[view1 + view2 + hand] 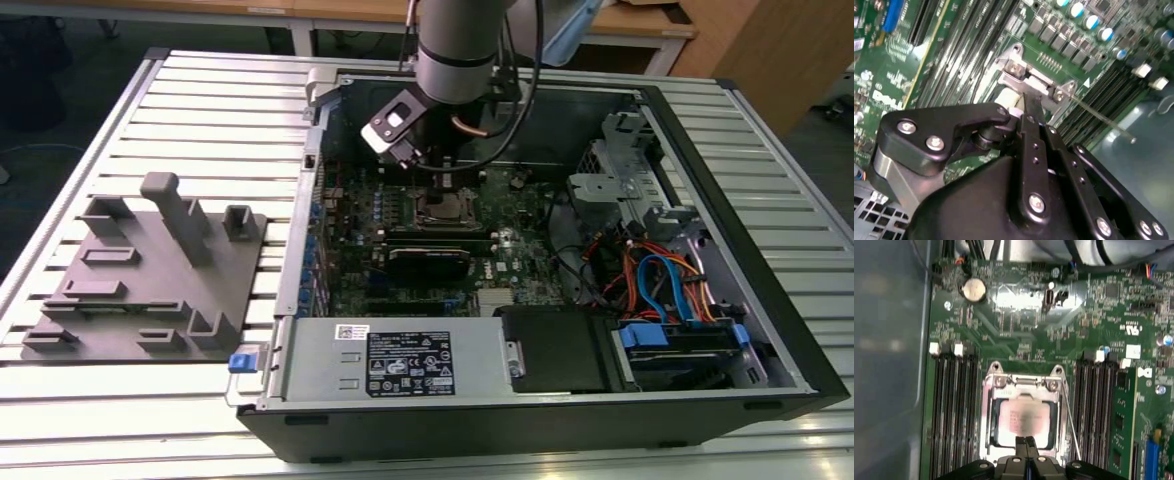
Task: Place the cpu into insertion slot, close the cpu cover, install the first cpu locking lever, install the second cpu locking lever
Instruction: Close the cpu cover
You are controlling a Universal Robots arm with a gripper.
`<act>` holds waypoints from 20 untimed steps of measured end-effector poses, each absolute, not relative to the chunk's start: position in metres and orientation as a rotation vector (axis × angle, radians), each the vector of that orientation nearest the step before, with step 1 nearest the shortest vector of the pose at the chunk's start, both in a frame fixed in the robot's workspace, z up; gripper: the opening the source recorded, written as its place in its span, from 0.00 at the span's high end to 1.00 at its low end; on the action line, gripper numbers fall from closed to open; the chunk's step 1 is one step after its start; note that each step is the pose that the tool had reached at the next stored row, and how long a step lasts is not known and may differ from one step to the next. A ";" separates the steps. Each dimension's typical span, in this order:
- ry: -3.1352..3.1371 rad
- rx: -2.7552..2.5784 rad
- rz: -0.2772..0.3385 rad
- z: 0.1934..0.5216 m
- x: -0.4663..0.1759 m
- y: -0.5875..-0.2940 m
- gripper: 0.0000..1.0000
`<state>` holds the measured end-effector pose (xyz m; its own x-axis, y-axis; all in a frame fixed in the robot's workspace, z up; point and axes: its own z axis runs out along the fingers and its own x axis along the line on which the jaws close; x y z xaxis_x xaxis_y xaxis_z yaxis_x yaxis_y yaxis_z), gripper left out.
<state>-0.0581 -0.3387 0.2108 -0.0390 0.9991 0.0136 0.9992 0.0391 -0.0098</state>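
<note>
Gripper (1026, 441) (fingers together) sits at cpu cover (988, 420) edge, memory slots (954, 410) flanking closely.

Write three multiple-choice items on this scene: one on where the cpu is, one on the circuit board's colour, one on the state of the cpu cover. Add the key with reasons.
1. Where is the cpu?
A. On the slatted table
B. In the insertion slot
C. Held up in the air

2. What colour is the circuit board?
A. Green
B. Red
C. White

3. How does the cpu cover stand?
A. Lying flat over the chip
B. Swung upright
C. Taken off the board

Key:
1 B: in the first wrist view the chip's grey top sits inside the socket frame.
2 A: the board around the socket is green in both wrist views.
3 A: the silvery frame lies around the chip, which shows through its window.
</note>
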 end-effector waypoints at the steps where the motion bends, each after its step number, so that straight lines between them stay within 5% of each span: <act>1: -2.253 -2.166 -0.004 0.210 -0.060 -0.339 0.89; 20: -2.255 -2.163 -0.005 0.198 -0.069 -0.339 0.89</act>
